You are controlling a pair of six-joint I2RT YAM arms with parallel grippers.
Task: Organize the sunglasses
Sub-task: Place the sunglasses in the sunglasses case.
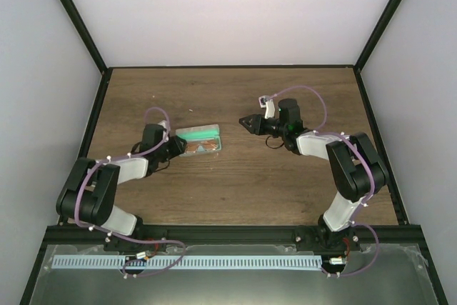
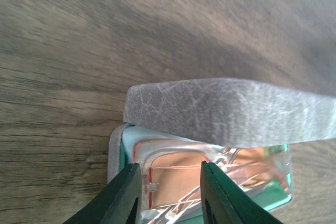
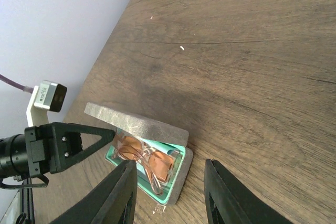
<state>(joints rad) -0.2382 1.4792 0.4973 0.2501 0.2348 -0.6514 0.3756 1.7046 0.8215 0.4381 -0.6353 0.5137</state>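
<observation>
The sunglasses [image 1: 201, 149], thin red-framed with orange-tinted lenses, lie inside the grey case [image 1: 214, 138] with green lining, left of the table's middle. The case's grey lid [image 2: 231, 111] stands open behind them. My left gripper [image 1: 178, 149] is at the case's left end. Its jaws stand apart just over the near lens of the sunglasses [image 2: 173, 177], and that lens runs on behind the right finger. A pale blue cloth [image 2: 129, 139] shows under the glasses. My right gripper [image 1: 245, 122] hovers open to the right of the case [image 3: 181, 179], holding nothing.
Bare wooden tabletop [image 1: 235, 91] surrounds the case. A black frame [image 1: 228, 67] and white walls border the table at the back and both sides. Both arm bases sit at the near edge.
</observation>
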